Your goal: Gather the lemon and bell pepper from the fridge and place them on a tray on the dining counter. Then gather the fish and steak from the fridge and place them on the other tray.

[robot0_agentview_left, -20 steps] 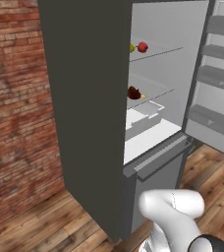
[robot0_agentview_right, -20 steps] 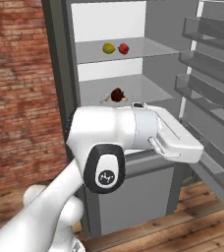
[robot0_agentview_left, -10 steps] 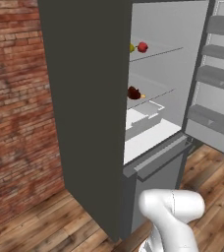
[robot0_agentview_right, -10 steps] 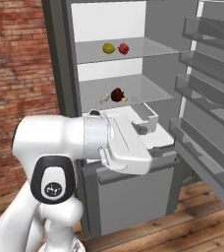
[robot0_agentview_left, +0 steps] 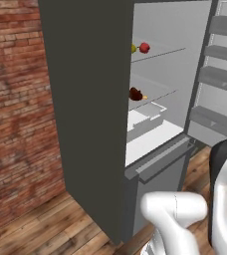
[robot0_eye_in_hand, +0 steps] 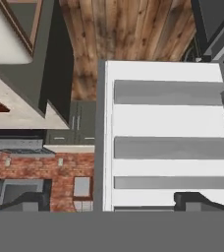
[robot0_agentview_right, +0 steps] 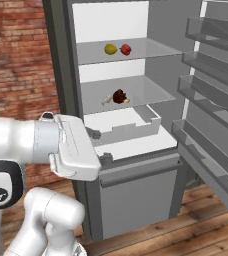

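Closest to us, the gripper (robot0_agentview_right: 100, 146) hangs in front of the open fridge (robot0_agentview_right: 136, 165), its fingers spread wide apart with nothing between them, turned sideways towards the door (robot0_eye_in_hand: 168, 142) rather than the shelves; from the hand camera the door's shelf racks run across the frame. That looks like a hand readied for a reach, not one committed to a grab. Just past it, the white drawer (robot0_agentview_right: 123, 125) sits pushed in. One shelf up, the steak (robot0_agentview_right: 119, 96) rests near the middle, with a pale sliver touching its left side that may be the fish, too small to tell. Furthest back, on the upper glass shelf, the lemon (robot0_agentview_right: 110, 49) lies with its long axis running left-right, just beside the bell pepper (robot0_agentview_right: 126, 49) on its right, both near the front edge, handy for picking first.
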